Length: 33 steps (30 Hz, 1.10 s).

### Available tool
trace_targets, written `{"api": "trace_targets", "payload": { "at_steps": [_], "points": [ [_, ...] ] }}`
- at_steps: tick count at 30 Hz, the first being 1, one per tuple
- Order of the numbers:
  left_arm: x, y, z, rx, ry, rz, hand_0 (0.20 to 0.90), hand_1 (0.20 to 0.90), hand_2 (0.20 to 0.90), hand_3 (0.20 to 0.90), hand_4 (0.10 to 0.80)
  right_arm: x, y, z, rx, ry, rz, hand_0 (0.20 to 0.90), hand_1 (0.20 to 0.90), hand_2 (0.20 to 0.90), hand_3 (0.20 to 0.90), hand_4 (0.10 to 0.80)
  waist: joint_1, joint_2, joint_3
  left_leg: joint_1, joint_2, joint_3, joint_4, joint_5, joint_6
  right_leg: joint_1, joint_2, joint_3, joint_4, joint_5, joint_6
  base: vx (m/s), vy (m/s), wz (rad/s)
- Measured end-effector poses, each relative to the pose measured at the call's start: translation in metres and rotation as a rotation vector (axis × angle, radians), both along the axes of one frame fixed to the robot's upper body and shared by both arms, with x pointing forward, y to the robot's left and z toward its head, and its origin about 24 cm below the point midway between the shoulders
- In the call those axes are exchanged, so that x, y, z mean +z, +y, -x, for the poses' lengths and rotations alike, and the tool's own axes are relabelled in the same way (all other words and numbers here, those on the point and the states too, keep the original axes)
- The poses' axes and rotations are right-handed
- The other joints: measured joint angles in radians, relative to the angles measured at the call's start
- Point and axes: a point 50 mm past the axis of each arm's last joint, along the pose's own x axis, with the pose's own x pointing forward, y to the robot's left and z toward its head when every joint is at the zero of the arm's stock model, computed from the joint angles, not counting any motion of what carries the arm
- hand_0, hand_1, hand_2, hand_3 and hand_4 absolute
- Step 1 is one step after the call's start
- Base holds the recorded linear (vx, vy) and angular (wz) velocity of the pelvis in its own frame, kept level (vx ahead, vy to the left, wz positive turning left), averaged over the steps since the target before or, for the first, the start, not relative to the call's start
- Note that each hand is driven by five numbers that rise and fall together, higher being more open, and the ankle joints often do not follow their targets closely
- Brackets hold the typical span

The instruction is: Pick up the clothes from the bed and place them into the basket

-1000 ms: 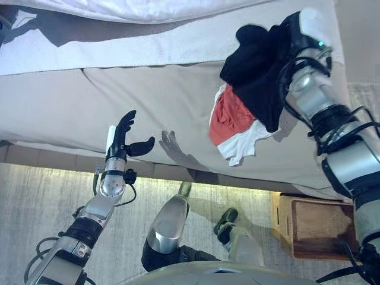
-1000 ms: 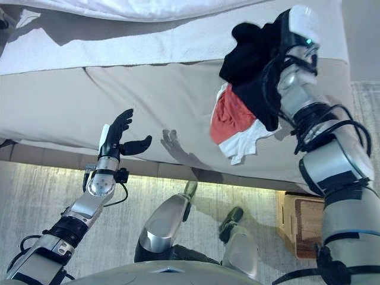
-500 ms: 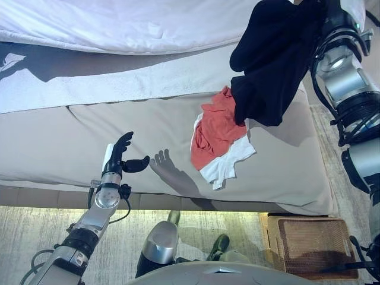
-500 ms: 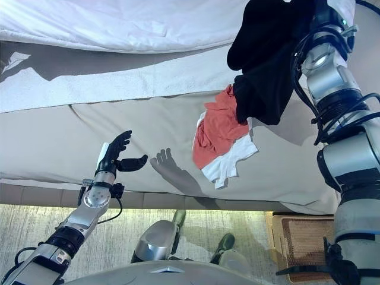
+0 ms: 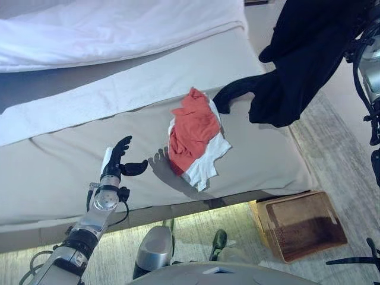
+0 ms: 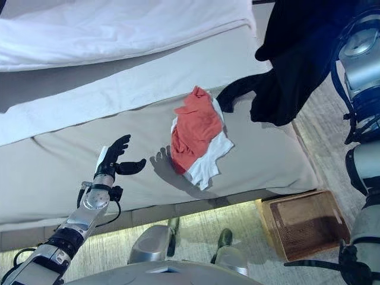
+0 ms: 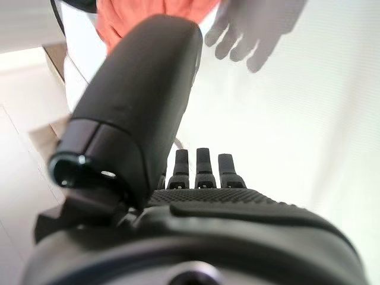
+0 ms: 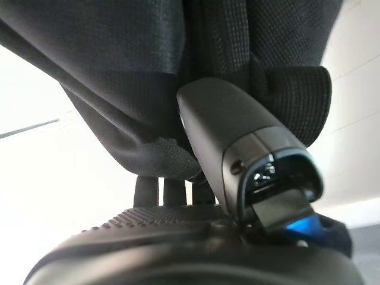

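Note:
My right hand (image 8: 225, 124) is shut on a black garment (image 5: 303, 53), thumb pressed into the cloth (image 8: 119, 59). It holds the garment high over the bed's right edge, with one sleeve trailing onto the sheet. An orange garment (image 5: 193, 127) lies on a white garment (image 5: 208, 163) in the middle of the beige bed (image 5: 71, 172). My left hand (image 5: 119, 161) is open and empty above the bed's front left, fingers straight in the left wrist view (image 7: 237, 208). A brown wicker basket (image 5: 303, 225) stands on the floor by the bed's near right corner.
A white duvet (image 5: 119, 29) covers the far part of the bed. Pale floor (image 5: 350, 178) runs along the bed's right side, around the basket.
The camera has shifted. My right hand has lifted the black garment up and to the right, off the orange and white pile. The left hand stays open but has moved over the bed.

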Motion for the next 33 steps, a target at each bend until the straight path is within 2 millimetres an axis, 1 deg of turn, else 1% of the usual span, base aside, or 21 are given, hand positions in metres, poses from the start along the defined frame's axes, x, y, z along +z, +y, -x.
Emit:
{"api": "trace_targets", "payload": {
  "at_steps": [1,2,4,7,9,12,14,15,17,19,20,22,24,27,30,33],
  "points": [
    [0.000,0.002,-0.001,0.011,0.009,-0.011,0.900,0.900,0.900,0.900,0.800,-0.002,-0.001,0.000,-0.001,0.002,0.001,0.300,0.300,0.300,0.200,0.100,-0.012,-0.023,-0.005,0.010,-0.010,0.019,0.000,0.008,0.003,-0.007,-0.013,0.015,0.000,0.004,0.028,-0.019,-0.009,-0.60],
    [-0.001,0.000,-0.003,0.007,0.017,-0.017,0.900,0.900,0.900,0.900,0.800,0.001,0.000,0.001,0.003,-0.013,-0.003,0.300,0.300,0.300,0.200,0.100,-0.026,-0.027,-0.007,0.016,-0.014,0.028,0.000,0.008,0.003,-0.004,-0.015,0.018,-0.001,0.017,0.047,-0.025,-0.007,-0.46],
    [0.001,-0.006,-0.009,-0.017,0.020,-0.029,0.900,0.900,0.900,0.900,0.800,0.008,0.000,0.005,-0.003,-0.073,-0.019,0.300,0.300,0.300,0.200,0.100,-0.065,-0.038,-0.013,0.029,-0.031,0.055,0.000,0.007,0.003,-0.005,-0.033,0.020,-0.001,0.019,0.050,-0.025,-0.001,-0.34],
    [0.005,-0.008,-0.013,-0.022,0.008,-0.029,0.900,0.900,0.900,0.900,0.800,0.011,0.001,0.006,0.001,-0.092,-0.018,0.300,0.300,0.300,0.200,0.100,-0.104,-0.038,-0.013,0.041,-0.033,0.074,-0.001,0.006,0.005,-0.005,-0.036,0.027,-0.001,0.019,0.050,-0.004,0.019,-0.27],
    [0.004,-0.009,-0.014,-0.021,0.007,-0.027,0.900,0.900,0.900,0.900,0.800,0.011,0.002,0.006,0.002,-0.089,-0.016,0.300,0.300,0.300,0.200,0.100,-0.120,-0.038,-0.013,0.052,-0.026,0.099,-0.001,0.006,0.005,-0.009,-0.030,0.056,-0.001,0.018,0.051,0.010,0.012,-0.34],
    [0.001,-0.011,-0.014,-0.018,0.019,-0.022,0.900,0.900,0.900,0.900,0.800,0.012,0.002,0.007,0.001,-0.092,-0.014,0.300,0.300,0.300,0.200,0.100,-0.152,-0.037,-0.013,0.053,-0.014,0.116,-0.001,0.004,0.003,-0.019,-0.019,0.074,-0.002,0.012,0.058,0.007,-0.003,-0.24],
    [-0.003,-0.014,-0.013,-0.020,0.030,-0.016,0.900,0.900,0.900,0.900,0.800,0.015,-0.001,0.010,-0.009,-0.097,-0.008,0.300,0.300,0.300,0.200,0.100,-0.168,-0.037,-0.014,0.051,-0.006,0.133,-0.001,-0.006,-0.012,-0.032,-0.013,0.093,-0.002,0.002,0.071,0.002,-0.004,-0.29],
    [-0.005,-0.015,-0.013,-0.018,0.038,-0.012,0.900,0.900,0.900,0.900,0.800,0.016,-0.002,0.012,-0.017,-0.096,-0.005,0.300,0.300,0.300,0.200,0.100,-0.174,-0.037,-0.014,0.049,-0.003,0.141,-0.002,-0.007,-0.013,-0.039,-0.011,0.100,-0.002,-0.001,0.071,-0.005,-0.005,-0.30],
    [-0.007,-0.017,-0.011,-0.022,0.048,-0.006,0.900,0.900,0.900,0.900,0.800,0.019,-0.006,0.016,-0.039,-0.102,-0.003,0.300,0.300,0.300,0.200,0.100,-0.192,-0.037,-0.014,0.046,-0.003,0.151,-0.002,-0.007,-0.017,-0.046,-0.012,0.108,-0.002,-0.020,0.060,-0.003,-0.008,-0.18],
    [-0.009,-0.017,-0.010,-0.026,0.055,-0.012,0.900,0.900,0.900,0.900,0.800,0.018,-0.010,0.018,-0.053,-0.102,-0.009,0.300,0.300,0.300,0.200,0.100,-0.198,-0.031,-0.018,0.046,0.003,0.158,-0.004,-0.007,-0.022,-0.052,-0.005,0.121,-0.002,-0.021,0.059,0.004,-0.009,-0.16],
    [-0.010,-0.018,-0.010,-0.031,0.057,-0.014,0.900,0.900,0.900,0.900,0.800,0.017,-0.014,0.021,-0.069,-0.098,-0.005,0.300,0.300,0.300,0.200,0.100,-0.199,-0.027,-0.025,0.044,0.008,0.164,-0.005,-0.016,-0.035,-0.061,-0.002,0.129,-0.004,-0.021,0.059,0.004,-0.012,-0.20],
    [-0.011,-0.019,-0.009,-0.042,0.065,-0.023,0.900,0.900,0.900,0.900,0.800,0.015,-0.020,0.024,-0.105,-0.094,-0.001,0.300,0.300,0.300,0.200,0.100,-0.214,-0.016,-0.040,0.038,0.013,0.165,-0.006,-0.016,-0.037,-0.068,0.002,0.131,-0.006,-0.024,0.055,0.007,-0.012,-0.08],
    [-0.016,-0.020,-0.008,-0.039,0.083,-0.023,0.900,0.900,0.900,0.900,0.800,0.013,-0.023,0.027,-0.122,-0.084,0.004,0.300,0.300,0.300,0.200,0.100,-0.226,-0.005,-0.066,0.029,0.014,0.168,-0.006,-0.015,-0.038,-0.081,0.003,0.146,-0.006,-0.024,0.054,0.011,-0.005,-0.09],
    [-0.018,-0.022,-0.007,-0.042,0.093,-0.017,0.900,0.900,0.900,0.900,0.800,0.009,-0.027,0.030,-0.140,-0.069,0.013,0.300,0.300,0.300,0.200,0.100,-0.242,0.004,-0.083,0.033,0.015,0.177,-0.006,-0.015,-0.037,-0.082,0.006,0.153,-0.006,-0.021,0.058,0.008,-0.002,-0.08],
    [-0.019,-0.023,-0.006,-0.055,0.100,-0.024,0.900,0.900,0.900,0.900,0.800,-0.002,-0.029,0.031,-0.138,-0.043,0.004,0.300,0.300,0.300,0.200,0.100,-0.255,0.004,-0.093,0.038,0.015,0.189,-0.005,-0.011,-0.033,-0.085,0.007,0.167,-0.006,-0.020,0.058,-0.002,-0.005,-0.11],
    [-0.021,-0.027,-0.006,-0.075,0.110,-0.031,0.900,0.900,0.900,0.900,0.800,-0.022,-0.034,0.030,-0.122,0.037,0.000,0.300,0.300,0.300,0.200,0.100,-0.259,0.004,-0.096,0.051,0.014,0.201,-0.004,-0.010,-0.037,-0.080,0.007,0.179,-0.002,-0.018,0.057,0.026,-0.022,-0.15]
  ]
}}
